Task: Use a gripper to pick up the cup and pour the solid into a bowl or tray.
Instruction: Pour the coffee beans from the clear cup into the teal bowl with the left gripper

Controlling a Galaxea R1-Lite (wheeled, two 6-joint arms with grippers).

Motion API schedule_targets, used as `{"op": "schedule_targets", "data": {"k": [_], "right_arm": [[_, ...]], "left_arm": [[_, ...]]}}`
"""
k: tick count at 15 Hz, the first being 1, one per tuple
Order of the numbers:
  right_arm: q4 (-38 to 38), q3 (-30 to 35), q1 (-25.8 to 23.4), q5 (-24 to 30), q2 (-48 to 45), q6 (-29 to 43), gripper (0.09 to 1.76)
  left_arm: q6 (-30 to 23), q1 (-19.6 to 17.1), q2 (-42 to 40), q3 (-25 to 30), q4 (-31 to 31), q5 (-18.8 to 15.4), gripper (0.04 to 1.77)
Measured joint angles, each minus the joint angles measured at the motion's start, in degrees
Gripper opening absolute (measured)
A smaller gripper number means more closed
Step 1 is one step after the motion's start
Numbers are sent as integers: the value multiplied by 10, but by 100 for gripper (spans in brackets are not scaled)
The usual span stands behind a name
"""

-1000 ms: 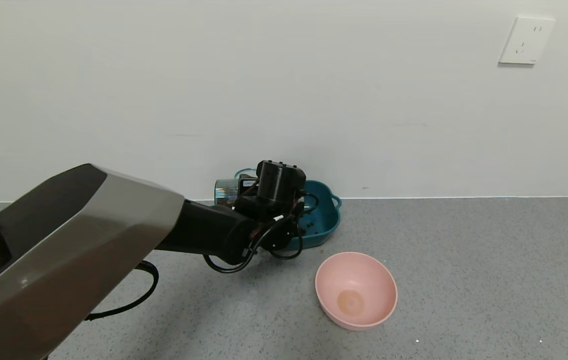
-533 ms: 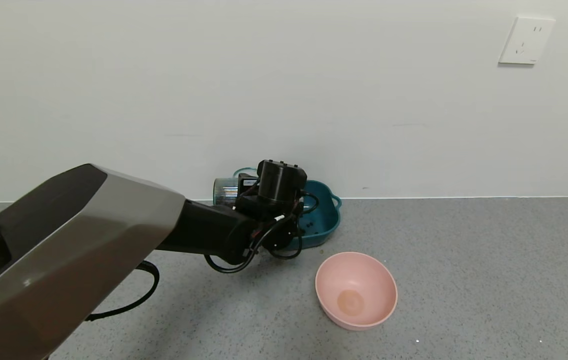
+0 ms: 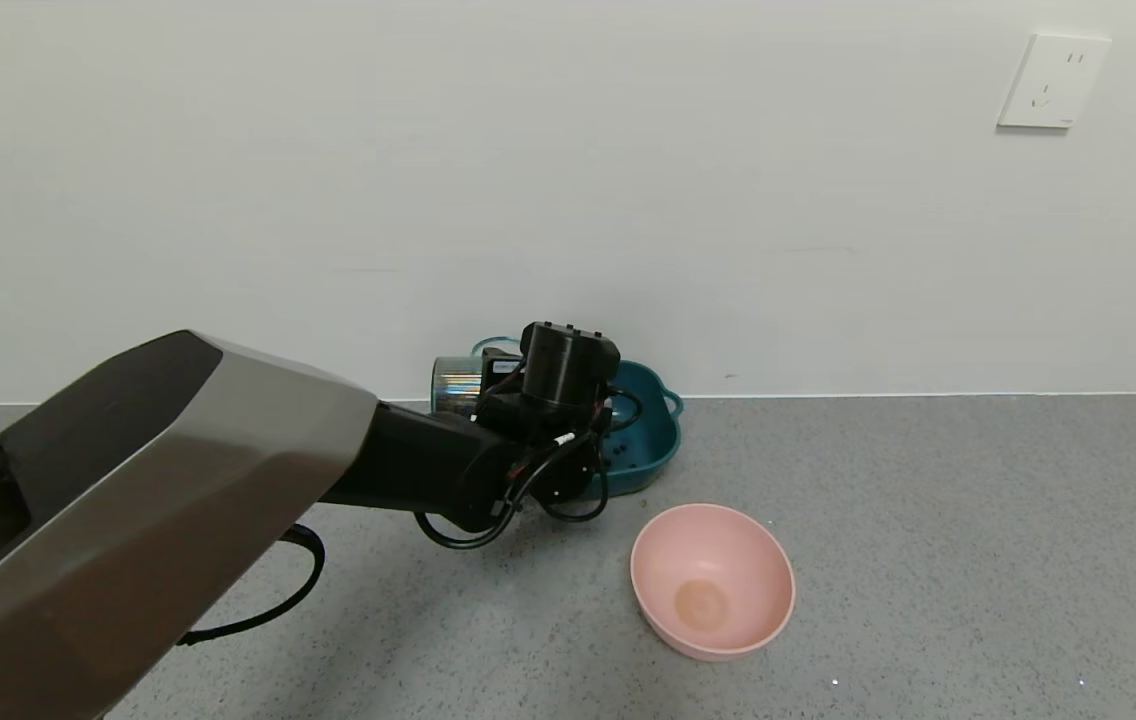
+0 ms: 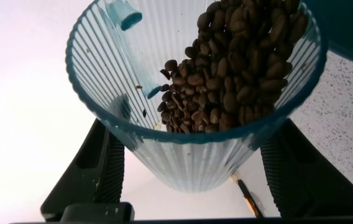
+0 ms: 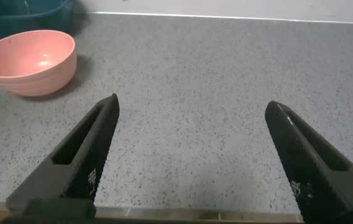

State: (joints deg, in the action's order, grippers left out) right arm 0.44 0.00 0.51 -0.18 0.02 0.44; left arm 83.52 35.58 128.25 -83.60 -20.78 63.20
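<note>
The left claw (image 4: 189, 155) is hidden behind its wrist in the head view. It grasps the tipped cup (image 4: 192, 93) of beans (image 4: 238, 68) over the teal basin (image 3: 643, 430). Right claw (image 5: 192, 155) hangs released.

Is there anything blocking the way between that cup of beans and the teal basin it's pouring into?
Nothing visible. The left gripper holds the cup tipped right at the basin, with beans sliding toward the rim. A few already lie inside the basin. The pink bowl sits apart, nearer the robot.

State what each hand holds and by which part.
Left hand holds the cup by its lower sides, beans inside. Right hand holds nothing.
</note>
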Motion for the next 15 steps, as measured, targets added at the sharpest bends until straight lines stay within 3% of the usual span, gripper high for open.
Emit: {"op": "schedule_targets", "data": {"k": [15], "right_arm": [[0, 0, 0, 0, 0, 0, 171]], "left_arm": [[15, 10, 1, -2, 1, 21, 128]]}}
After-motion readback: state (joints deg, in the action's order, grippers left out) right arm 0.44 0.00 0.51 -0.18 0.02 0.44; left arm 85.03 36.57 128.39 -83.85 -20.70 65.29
